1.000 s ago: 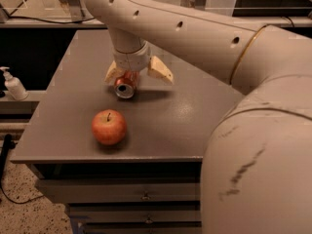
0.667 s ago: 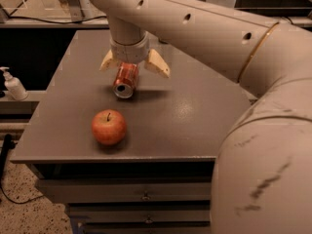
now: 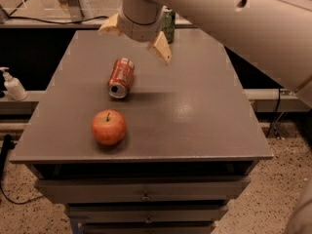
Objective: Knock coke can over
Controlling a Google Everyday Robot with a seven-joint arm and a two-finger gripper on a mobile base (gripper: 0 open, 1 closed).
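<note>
The coke can (image 3: 121, 77) lies on its side on the grey table (image 3: 195, 111), its silver top facing the front edge. My gripper (image 3: 136, 38) hangs above and behind the can, lifted clear of it. Its two tan fingers (image 3: 161, 48) are spread wide apart and hold nothing. The big cream arm crosses the top right of the view.
A red apple (image 3: 108, 126) sits near the table's front left, just in front of the can. A green can (image 3: 168, 24) stands at the back edge, partly hidden behind my wrist. A white pump bottle (image 3: 13, 85) stands on a ledge to the left. Drawers are below the tabletop.
My gripper has risen up and away from the can, which now lies exposed on its side. The apple has not moved.
</note>
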